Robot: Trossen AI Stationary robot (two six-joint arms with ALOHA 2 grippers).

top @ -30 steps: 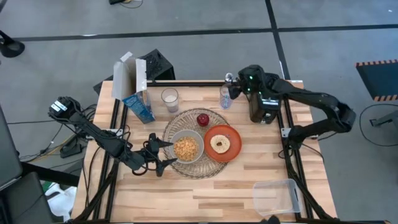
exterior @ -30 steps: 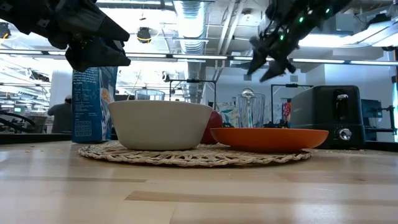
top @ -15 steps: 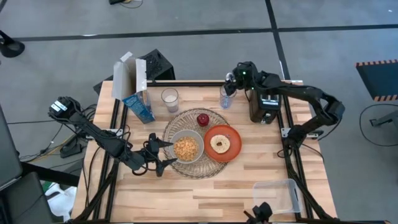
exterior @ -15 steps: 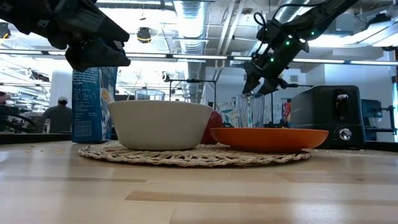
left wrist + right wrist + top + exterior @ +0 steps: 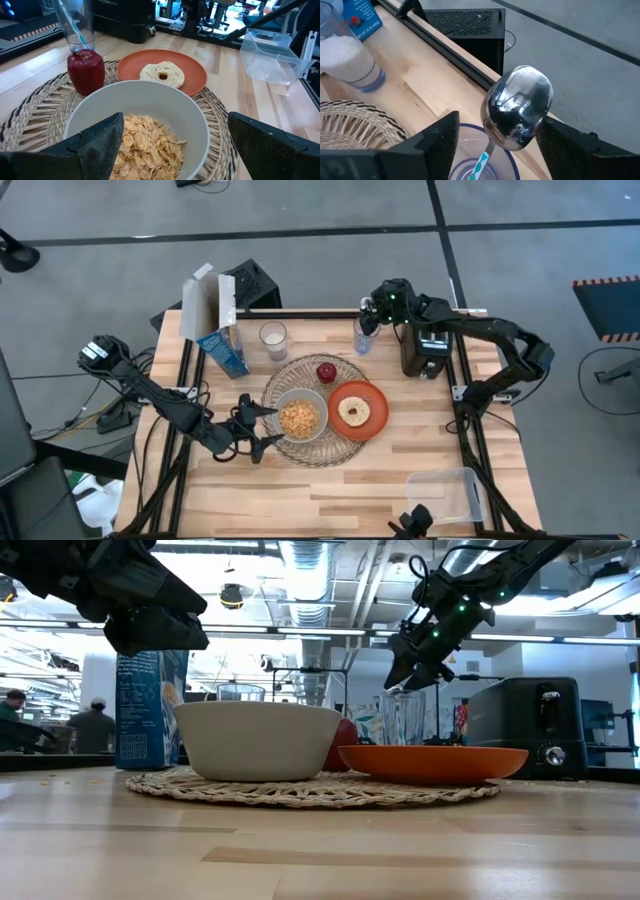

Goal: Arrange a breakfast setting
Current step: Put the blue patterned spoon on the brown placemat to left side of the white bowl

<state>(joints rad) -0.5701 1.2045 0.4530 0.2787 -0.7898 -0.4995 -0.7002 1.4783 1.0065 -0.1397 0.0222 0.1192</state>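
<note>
The woven mat (image 5: 340, 375) lies mid-table. On it are the grey bowl (image 5: 302, 418) of cereal flakes, the orange plate (image 5: 376, 422) with the bagel (image 5: 353, 412), and the red apple (image 5: 326, 372). The metal spoon (image 5: 520, 107) stands handle-down in a clear glass (image 5: 362, 338) at the far edge. My right gripper (image 5: 372, 317) is open just above that glass, its fingers on either side of the spoon's bowl end, with a gap showing. My left gripper (image 5: 262, 428) is open and empty, held above table height at the bowl's left side.
A glass of milk (image 5: 272, 338) and the blue-and-white cereal box (image 5: 222, 350) stand at the far left. The black toaster (image 5: 425, 352) is at the far right. A clear plastic container (image 5: 445, 492) sits at the near right corner. People show in the room behind.
My right gripper has moved toward the table's left edge and down to the glass, and its fingers now flank the spoon's upper end. The left arm and the things on the mat have stayed still.
</note>
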